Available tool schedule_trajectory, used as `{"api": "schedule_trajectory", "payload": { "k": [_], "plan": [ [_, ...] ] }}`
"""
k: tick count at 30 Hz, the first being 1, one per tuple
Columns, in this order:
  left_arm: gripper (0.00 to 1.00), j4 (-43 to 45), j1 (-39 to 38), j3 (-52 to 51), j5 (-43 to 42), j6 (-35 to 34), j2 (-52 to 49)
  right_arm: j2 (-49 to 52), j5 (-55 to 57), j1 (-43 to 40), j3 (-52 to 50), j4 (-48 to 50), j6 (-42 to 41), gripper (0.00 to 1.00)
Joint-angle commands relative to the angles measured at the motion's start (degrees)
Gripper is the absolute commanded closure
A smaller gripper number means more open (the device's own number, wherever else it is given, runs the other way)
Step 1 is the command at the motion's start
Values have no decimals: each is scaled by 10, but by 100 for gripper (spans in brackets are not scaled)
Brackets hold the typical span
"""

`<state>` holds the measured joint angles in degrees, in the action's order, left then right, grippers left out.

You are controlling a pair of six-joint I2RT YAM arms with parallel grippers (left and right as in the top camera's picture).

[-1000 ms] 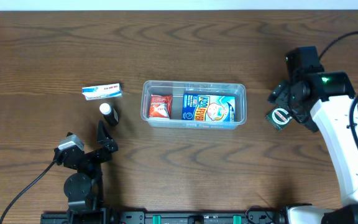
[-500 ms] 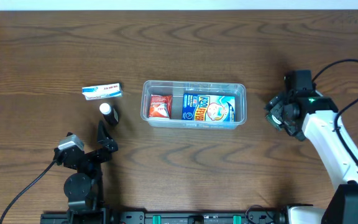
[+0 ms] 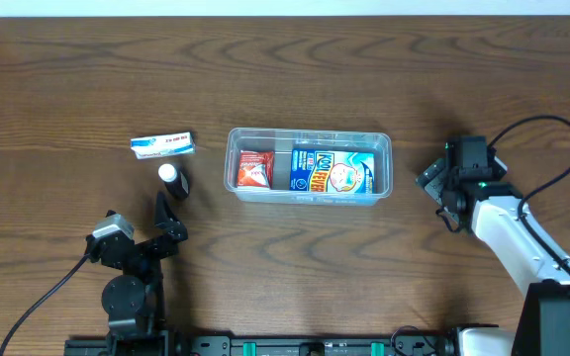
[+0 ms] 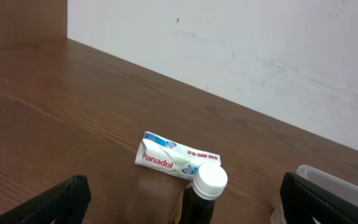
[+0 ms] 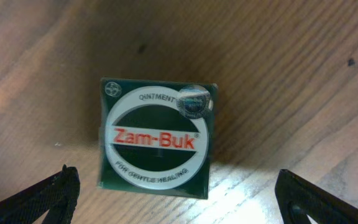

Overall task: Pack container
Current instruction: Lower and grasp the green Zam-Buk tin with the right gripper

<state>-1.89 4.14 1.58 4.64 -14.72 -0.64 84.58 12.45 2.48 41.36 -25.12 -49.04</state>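
The clear plastic container (image 3: 382,148) stands mid-table and holds a red packet (image 3: 255,169) and a blue box (image 3: 332,172). Its corner shows in the left wrist view (image 4: 328,182). My right gripper (image 3: 439,190) is open to the right of the container. In the right wrist view a green Zam-Buk box (image 5: 156,138) lies on the table in front of the open jaws (image 5: 179,202), apart from both fingers. My left gripper (image 3: 167,220) is open and empty, just in front of a dark bottle with a white cap (image 3: 173,179) (image 4: 205,186).
A white and blue Panadol box (image 3: 162,144) lies left of the container, behind the bottle, and it also shows in the left wrist view (image 4: 174,156). A white wall runs along the table's far edge (image 4: 229,56). Cables trail from both arms.
My right arm has moved down and toward the front. The Zam-Buk box, seen at the gripper tip a second ago, is now hidden under the arm in the overhead view. The left arm is still.
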Motion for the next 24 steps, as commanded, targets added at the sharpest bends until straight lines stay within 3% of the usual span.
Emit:
{"api": "schedule_trajectory", "payload": {
  "k": [1, 17, 24],
  "plan": [
    [2, -19, 3, -14, 5, 9, 0, -6, 10, -4, -25, 29, -7, 3],
    [2, -19, 3, -14, 5, 9, 0, 8, 34, -4, -75, 147, -7, 6],
    [2, -19, 3, -14, 5, 9, 0, 42, 22, -4, -75, 189, -6, 14]
  ]
}}
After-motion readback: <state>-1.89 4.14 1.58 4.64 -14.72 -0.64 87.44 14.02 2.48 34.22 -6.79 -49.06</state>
